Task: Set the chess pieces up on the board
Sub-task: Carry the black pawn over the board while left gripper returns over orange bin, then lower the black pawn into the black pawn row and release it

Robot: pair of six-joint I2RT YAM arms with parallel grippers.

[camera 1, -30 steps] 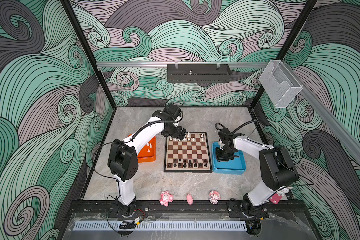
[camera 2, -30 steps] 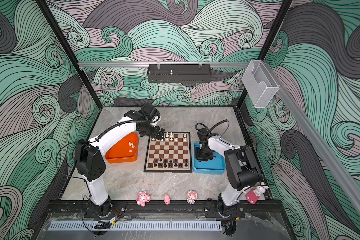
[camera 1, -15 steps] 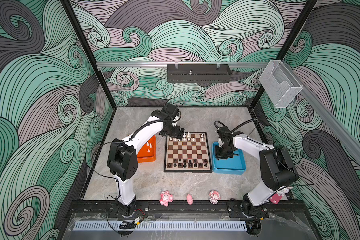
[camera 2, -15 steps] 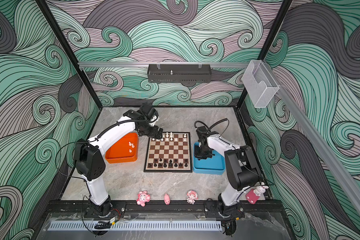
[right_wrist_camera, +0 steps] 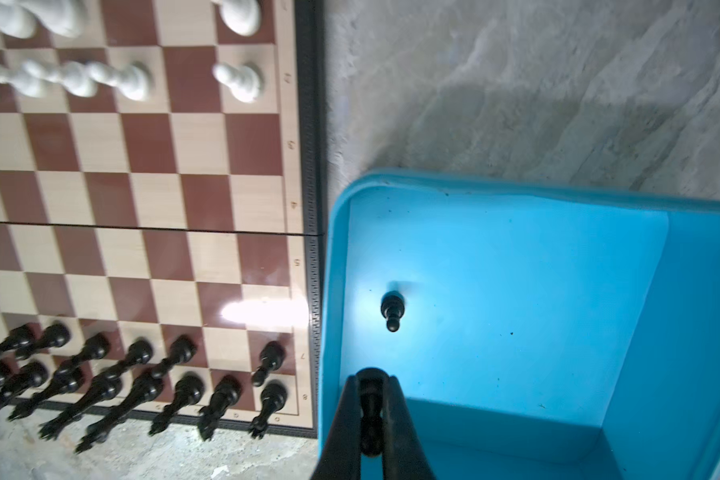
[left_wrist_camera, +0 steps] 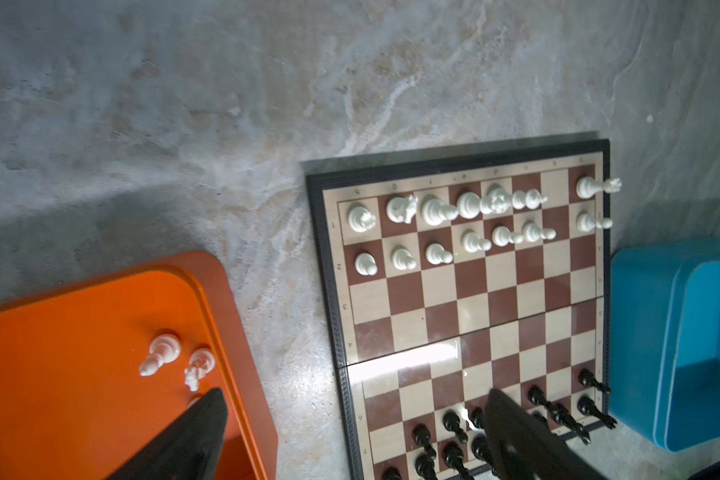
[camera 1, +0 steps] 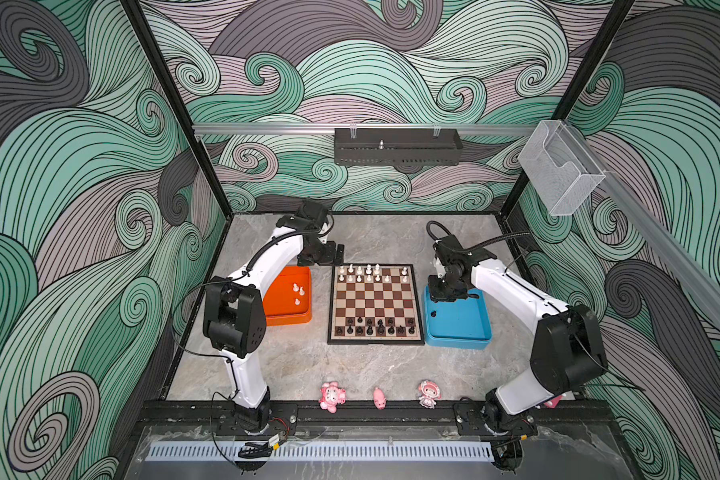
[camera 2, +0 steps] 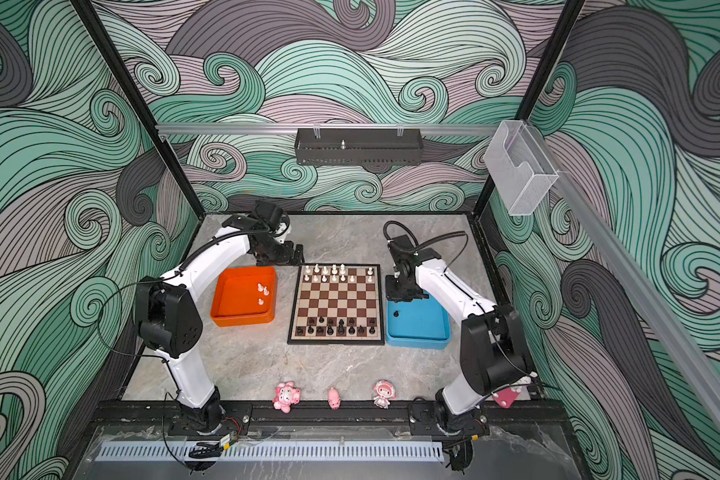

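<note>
Table: a grey marbled table (camera 1: 350,370) carries the square brown-and-cream chessboard with black frame (camera 1: 376,300), set between two trays.
Progress: white plastic chessmen (camera 1: 368,272) fill most of the far two rows and black ones (camera 1: 375,327) most of the near two. Gaps show in each.
Orange plastic tray (camera 1: 287,320): three white pieces (camera 1: 298,293) left to place.
Blue plastic tray (camera 1: 460,338): one small black pawn (right_wrist_camera: 392,309) lies loose.
Left end effector (left_wrist_camera: 352,401): spread wide and empty, between the orange tray and the board.
Right end effector (right_wrist_camera: 371,380): clenched on another black piece (right_wrist_camera: 371,415), above the blue tray.
</note>
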